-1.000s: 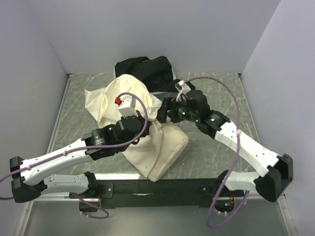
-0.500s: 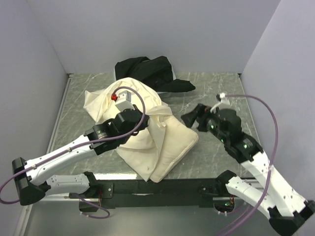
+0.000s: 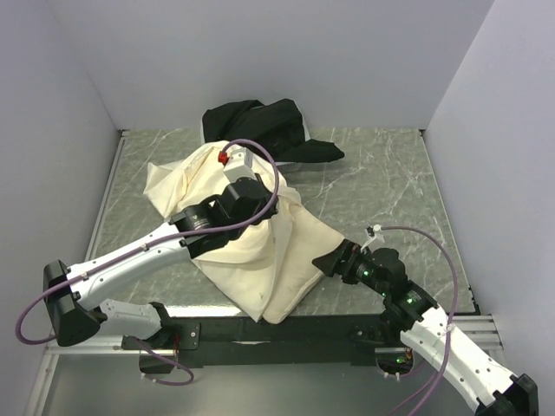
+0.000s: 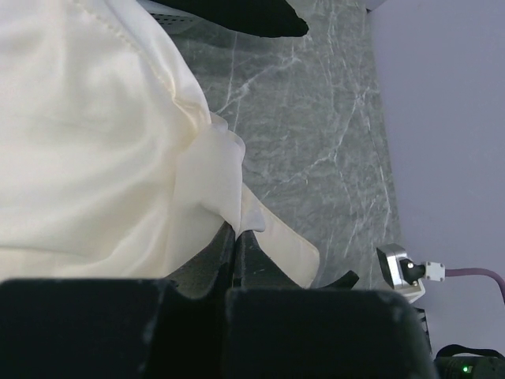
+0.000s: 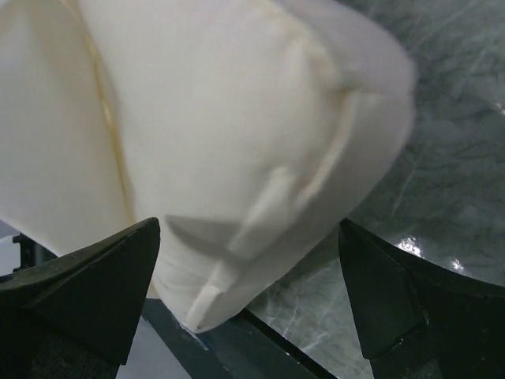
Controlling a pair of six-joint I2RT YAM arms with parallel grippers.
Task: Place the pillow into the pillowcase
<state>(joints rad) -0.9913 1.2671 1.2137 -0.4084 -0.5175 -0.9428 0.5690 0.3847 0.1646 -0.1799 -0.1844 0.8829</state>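
A black rail [image 3: 286, 329] runs along the near edge of the table [image 3: 381, 182], whose top is grey-green marbled stone shut in by pale walls [image 3: 277, 52] on the left, right and far sides. Closest in, at the near right, the right gripper [image 3: 334, 258] hangs low over the stone with its jaws spread wide and nothing between them. Its wrist view looks straight at a plump cream corner, and the pictures do not show whether the fingertips touch it. That corner belongs to the pillow [image 3: 303, 251], which lies at the near middle of the table with its nearest corner reaching out over the rail. Only plain cream cloth shows on it, so how much of it sits inside the case cannot be told. Further in, the left arm [image 3: 139, 256] stretches across the cream heap. In its wrist view the left gripper [image 4: 235, 230] has its fingers pressed together on a fold of the pillowcase [image 3: 186, 182]. This thin, wrinkled sack is draped over the pillow's far end and spreads toward the far left of the table. Beyond it, against the back wall, a black cloth [image 3: 260, 126] lies in a heap touching the pillowcase's far edge.
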